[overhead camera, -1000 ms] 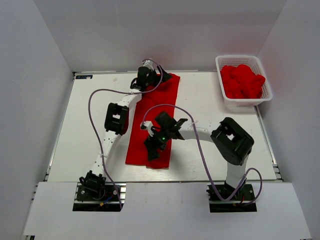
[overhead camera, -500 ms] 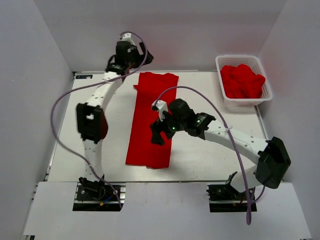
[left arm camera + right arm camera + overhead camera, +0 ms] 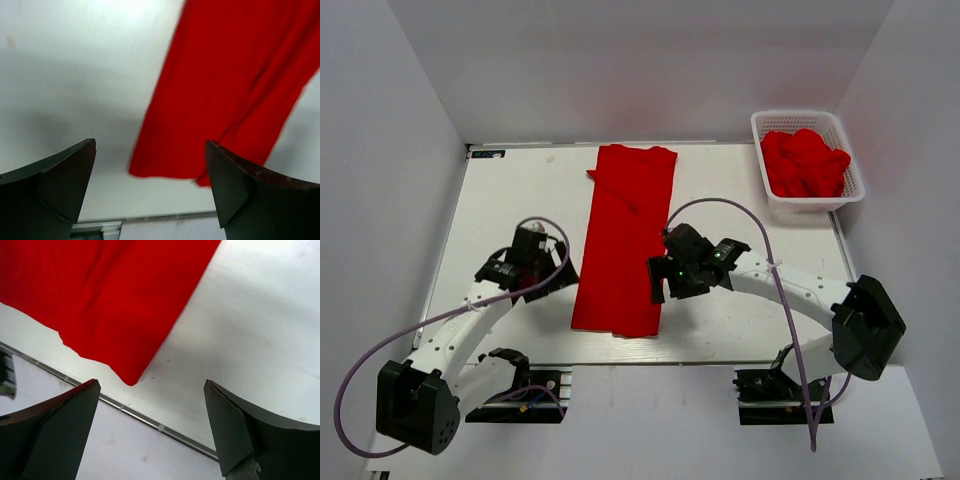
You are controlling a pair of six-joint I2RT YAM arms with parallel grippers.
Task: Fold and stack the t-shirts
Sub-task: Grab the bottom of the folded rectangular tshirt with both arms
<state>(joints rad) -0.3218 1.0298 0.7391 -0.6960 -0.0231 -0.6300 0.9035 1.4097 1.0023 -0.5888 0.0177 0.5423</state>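
One red t-shirt (image 3: 625, 240) lies folded into a long narrow strip down the middle of the table, from the far edge to the near edge. Its near end shows in the left wrist view (image 3: 225, 90) and in the right wrist view (image 3: 100, 295). My left gripper (image 3: 557, 278) is open and empty, low over the table just left of the strip's near part (image 3: 150, 144). My right gripper (image 3: 658, 283) is open and empty at the strip's right edge near its near end (image 3: 151, 383). More red t-shirts (image 3: 805, 160) lie crumpled in the basket.
A white lattice basket (image 3: 775, 198) stands at the far right corner. The table's near edge with its metal rail (image 3: 165, 427) runs just below both grippers. Purple cables loop from both arms over the table.
My left arm has swung back from the shirt's far end to the near left of the strip. My right gripper has moved off the shirt to its right edge.
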